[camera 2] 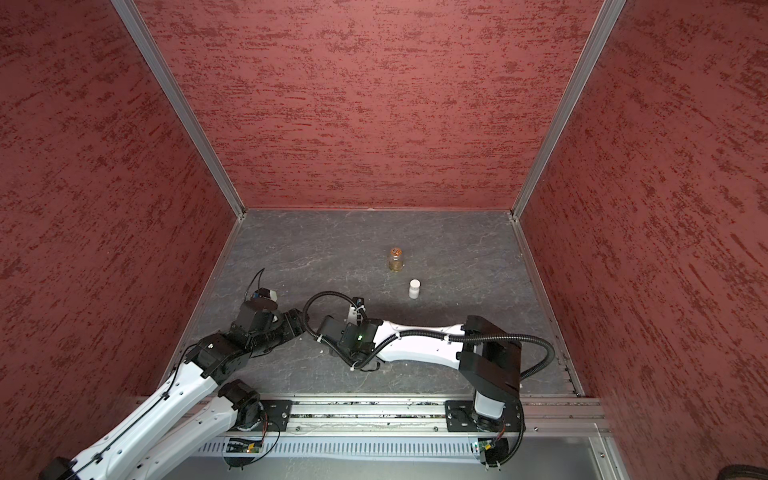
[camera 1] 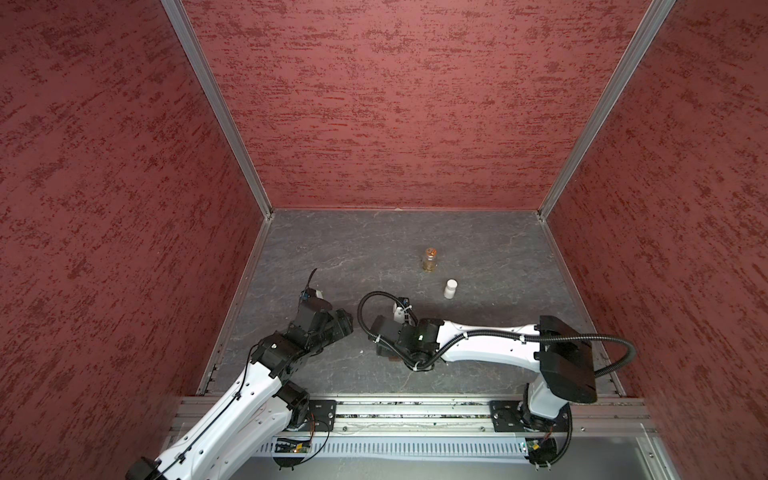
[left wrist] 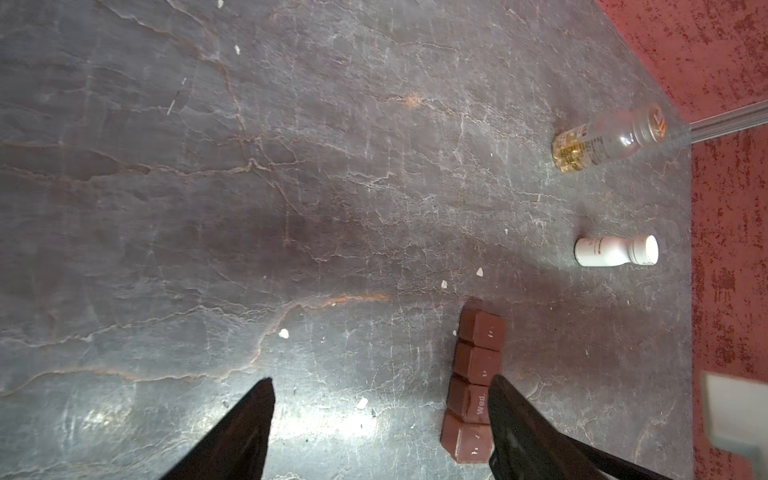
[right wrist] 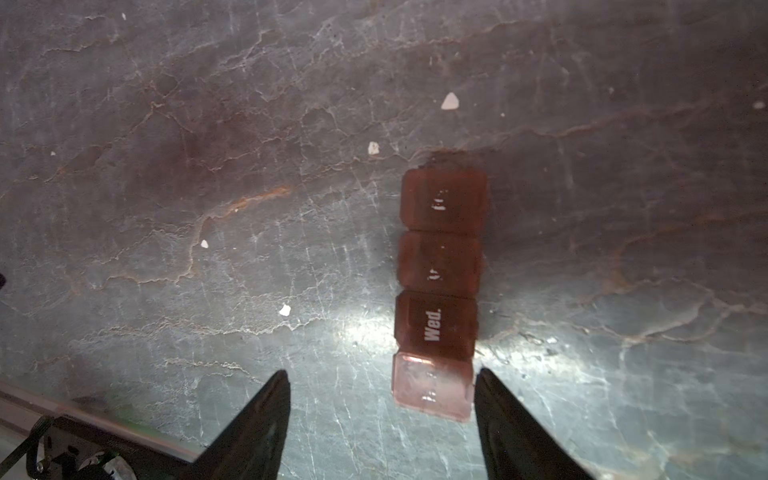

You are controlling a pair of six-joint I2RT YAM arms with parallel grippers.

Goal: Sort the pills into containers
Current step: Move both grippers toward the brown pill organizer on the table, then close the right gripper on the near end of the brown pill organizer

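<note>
Brown plastic containers lie as one strip near the middle of the grey surface, lids shut (one reads "Wed."). The right end effector, spread and empty, brackets the end compartment, probably to open it. The left end effector, likewise spread, hangs alongside, perhaps to steady it. A white bottle and an amber bottle stand farther right.

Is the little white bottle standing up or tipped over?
Standing up. In both top views the white bottle sits on its base, cap on top.
</note>
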